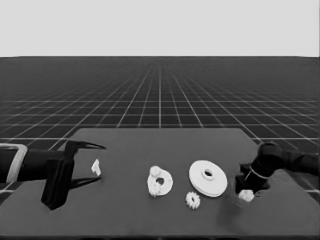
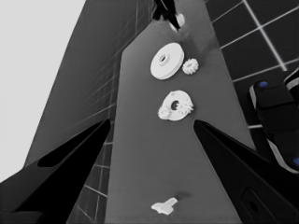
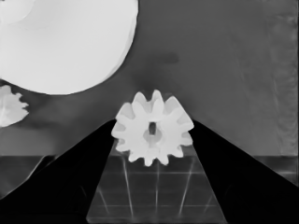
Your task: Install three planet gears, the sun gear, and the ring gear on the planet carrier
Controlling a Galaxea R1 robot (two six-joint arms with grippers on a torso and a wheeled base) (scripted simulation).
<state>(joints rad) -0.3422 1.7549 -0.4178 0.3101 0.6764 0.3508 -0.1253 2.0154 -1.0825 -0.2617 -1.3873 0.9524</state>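
Loose gear [image 1: 193, 200] lies nearest, at 5 o'clock of the smaller round part [image 1: 160, 182]. Right claw [image 1: 246, 194], at 3 o'clock of the larger round part [image 1: 208, 178], grips a gear [image 3: 153, 128]. Left claw [image 1: 95, 161] waits, fingers spread, empty, at the table's [image 1: 150, 220] left end.

Table [image 1: 130, 210] dark, plain | floor [image 1: 160, 95] dark with pale grid lines | larger round part [image 1: 208, 178], smaller round part [image 1: 160, 182], loose gear [image 1: 193, 200], thin white piece [image 1: 96, 167] all white | gear [image 3: 153, 128] at the black fingers [image 3: 70, 182] white too (toothed edge bright) | left arm [image 1: 20, 162] black, pale grey farther back.
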